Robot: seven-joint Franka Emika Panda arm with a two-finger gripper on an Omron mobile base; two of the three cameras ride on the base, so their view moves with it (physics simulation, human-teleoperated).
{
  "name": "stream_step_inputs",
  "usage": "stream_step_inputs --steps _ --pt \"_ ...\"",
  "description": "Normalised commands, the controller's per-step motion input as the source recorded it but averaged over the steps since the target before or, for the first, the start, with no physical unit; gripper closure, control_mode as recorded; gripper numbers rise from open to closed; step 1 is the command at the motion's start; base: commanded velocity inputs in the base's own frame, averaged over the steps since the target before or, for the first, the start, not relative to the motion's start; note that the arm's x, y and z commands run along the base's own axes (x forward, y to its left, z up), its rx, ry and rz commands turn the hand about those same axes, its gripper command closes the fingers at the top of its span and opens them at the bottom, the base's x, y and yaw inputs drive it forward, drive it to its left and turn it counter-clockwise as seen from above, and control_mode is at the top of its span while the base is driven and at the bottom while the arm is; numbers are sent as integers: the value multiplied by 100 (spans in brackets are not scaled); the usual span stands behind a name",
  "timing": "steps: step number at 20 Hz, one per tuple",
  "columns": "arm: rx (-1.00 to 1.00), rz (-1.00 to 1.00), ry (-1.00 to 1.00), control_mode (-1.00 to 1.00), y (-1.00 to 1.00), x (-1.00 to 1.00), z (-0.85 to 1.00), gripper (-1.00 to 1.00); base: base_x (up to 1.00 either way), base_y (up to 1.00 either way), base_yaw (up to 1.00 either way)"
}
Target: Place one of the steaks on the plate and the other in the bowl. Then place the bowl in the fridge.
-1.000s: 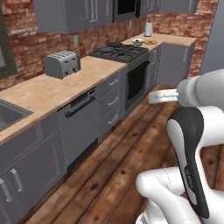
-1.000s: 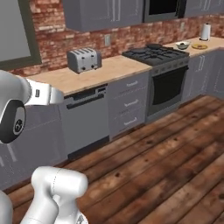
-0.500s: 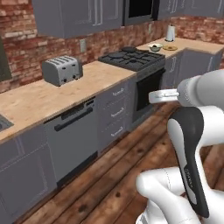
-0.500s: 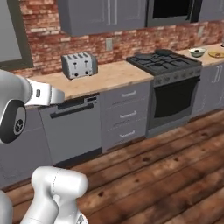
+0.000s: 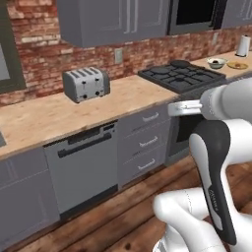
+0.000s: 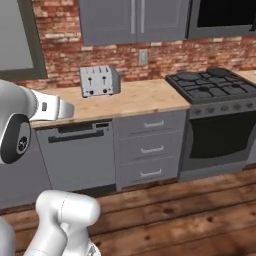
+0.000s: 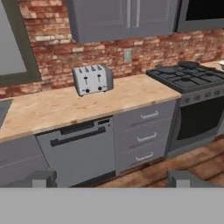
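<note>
facing toaster [image 7: 92, 79] and stove [image 7: 186, 75], pincer [image 7: 113, 179] spread wide.

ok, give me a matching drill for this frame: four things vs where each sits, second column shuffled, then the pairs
Things:
1. toaster
2. dishwasher
3. stove
4. bowl

Places:
A. on the far counter past the stove, beside the plate
B. under the wooden counter, left of the drawer stack
C. on the wooden counter, against the brick wall
D. right of the drawer stack, below the microwave

Pairs: 1-C, 2-B, 3-D, 4-A
</note>
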Motion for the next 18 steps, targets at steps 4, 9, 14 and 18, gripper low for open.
stream_step_inputs --steps 4,9,14,18 --pt "0 0 0 100 0 0 0 -100 98 -100 23" --pt "0 0 0 100 0 0 0 -100 71 -100 14" --pt "0 0 0 100 0 0 0 -100 48 -100 12" --pt "0 0 0 100 0 0 0 -100 29 -100 10"
